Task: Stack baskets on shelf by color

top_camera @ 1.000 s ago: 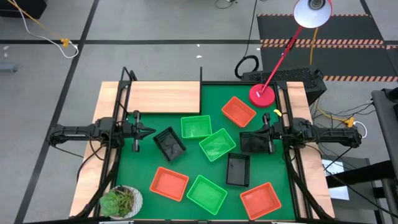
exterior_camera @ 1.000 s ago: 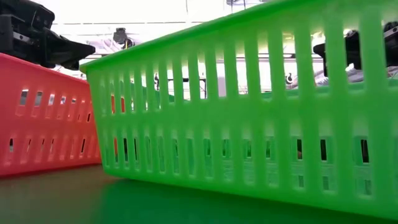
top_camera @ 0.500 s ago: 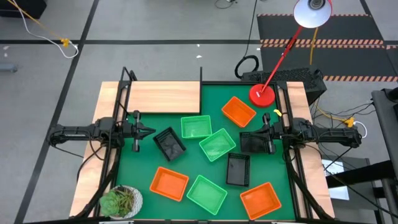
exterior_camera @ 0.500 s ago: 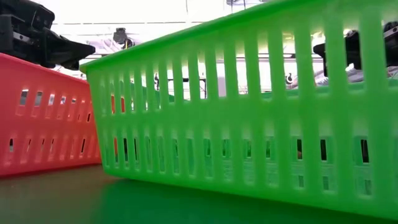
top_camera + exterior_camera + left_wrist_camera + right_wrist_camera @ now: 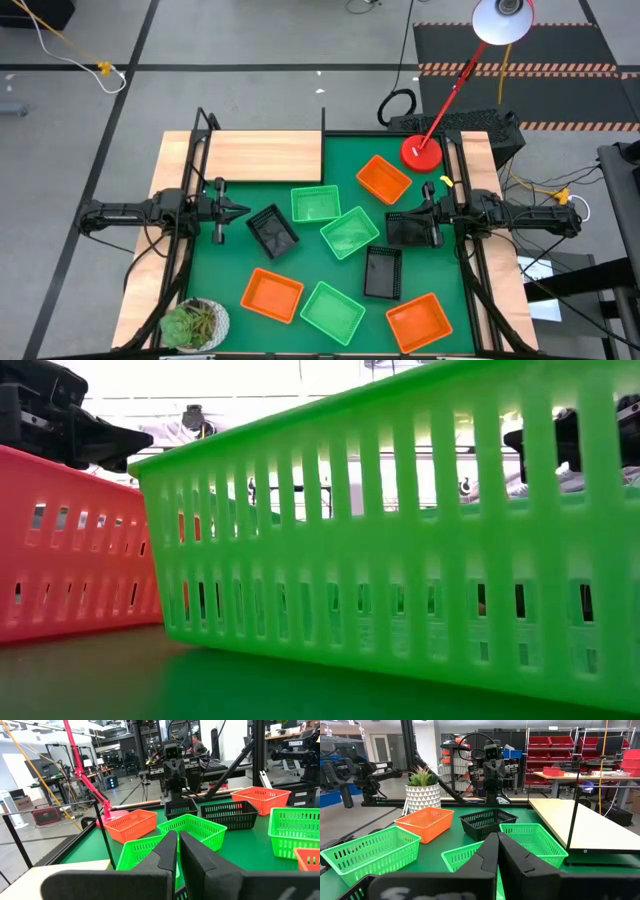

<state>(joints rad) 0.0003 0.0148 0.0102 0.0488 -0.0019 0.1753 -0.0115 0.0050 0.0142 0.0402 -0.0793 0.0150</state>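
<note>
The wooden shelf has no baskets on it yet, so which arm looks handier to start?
Probably the left. Its tool sits just below the shelf, beside a black basket. The right tool waits on the far side.

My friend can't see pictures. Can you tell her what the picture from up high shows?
Nine small plastic mesh baskets, green, orange and black, lie scattered on a green mat; the light-wood shelf board is bare. The left gripper and right gripper hover shut at opposite sides.
</note>
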